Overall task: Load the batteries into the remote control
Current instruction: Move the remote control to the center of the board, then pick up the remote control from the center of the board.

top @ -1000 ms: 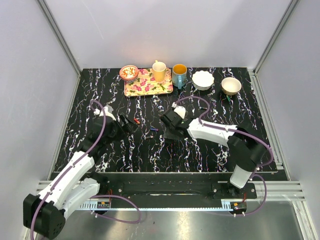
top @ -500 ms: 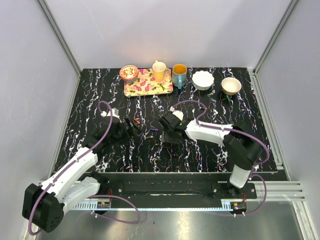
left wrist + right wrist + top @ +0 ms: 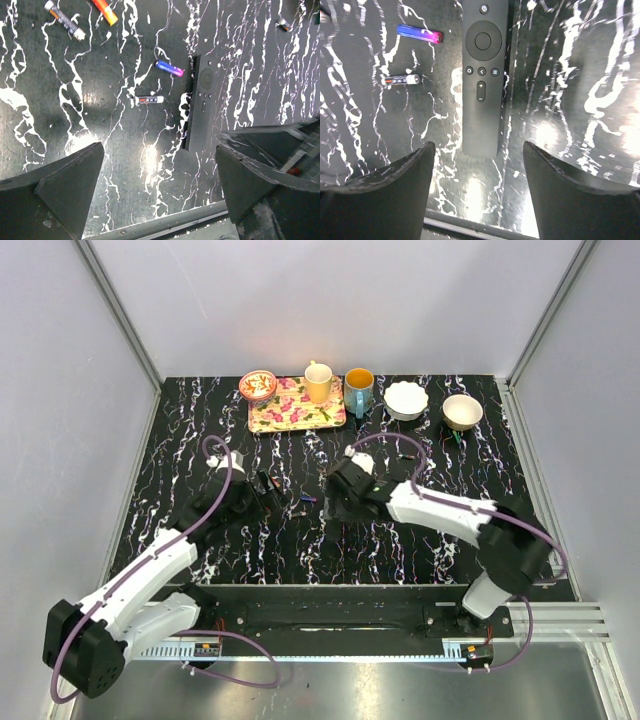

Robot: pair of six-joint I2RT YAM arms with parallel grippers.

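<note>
The left jaws hung over the counter (image 3: 165, 430), a little left of its middle. They stood wide open and held nothing. Two of the batteries (image 3: 169, 68) lay on the counter ahead of them, a bluish-purple one with a red end and a grey battery (image 3: 150, 100), near each other but apart. Both were just left of the remote control (image 3: 200, 105). It lay flat with its buttons up near the middle of the counter. The right jaws hung above its plain end, open wider than the remote and gripping nothing.
</note>
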